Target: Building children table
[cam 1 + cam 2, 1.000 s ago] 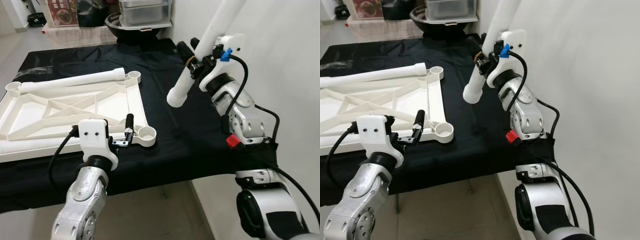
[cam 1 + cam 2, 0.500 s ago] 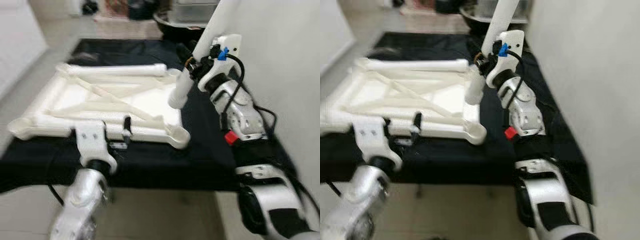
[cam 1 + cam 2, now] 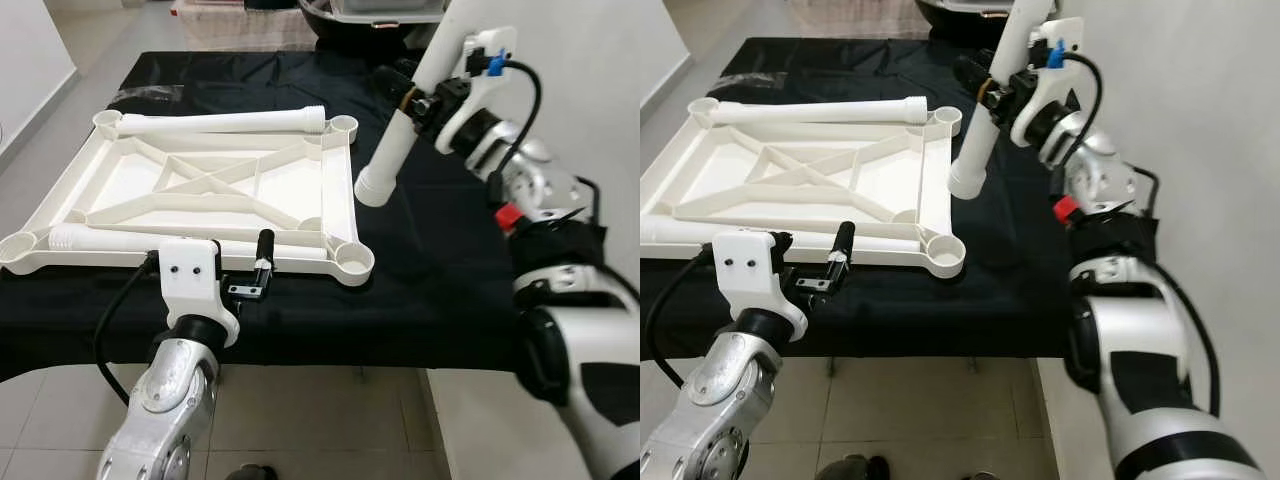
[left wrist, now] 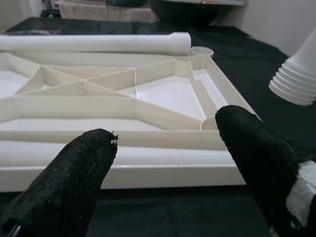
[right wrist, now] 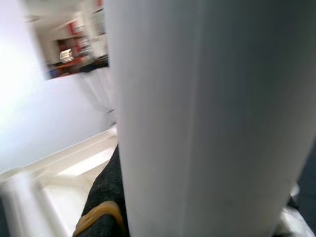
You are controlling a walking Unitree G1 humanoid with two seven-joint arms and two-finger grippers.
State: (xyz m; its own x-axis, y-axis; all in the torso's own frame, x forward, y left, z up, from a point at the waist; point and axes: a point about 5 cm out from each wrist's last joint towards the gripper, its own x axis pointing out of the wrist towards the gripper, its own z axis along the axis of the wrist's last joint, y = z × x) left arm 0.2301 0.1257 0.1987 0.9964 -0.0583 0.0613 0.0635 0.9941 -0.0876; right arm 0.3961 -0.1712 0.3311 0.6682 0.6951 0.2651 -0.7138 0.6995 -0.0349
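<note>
Right gripper [image 3: 425, 100], raised above the black-covered table [image 3: 440, 270], clamps a white table leg [image 3: 405, 125] between its fingers. The leg is tilted, its ribbed lower end hanging in the air just off the right edge of the upturned white tabletop frame [image 3: 200, 195]. That end is apart from the frame and above the cloth, between the frame's two right-hand corner sockets. The nearer socket [image 3: 353, 258] lies below and toward the robot from the leg's tip.

Left gripper [image 3: 262, 262], low at the table's front edge, has its black fingers [image 4: 79, 173] spread wide and holding nothing. The frame's near rail lies just ahead of the fingertips.

A second leg [image 3: 215, 122] rests along the frame's far rail, well beyond both grippers. A third leg [image 3: 115, 238] lies along the near rail.
</note>
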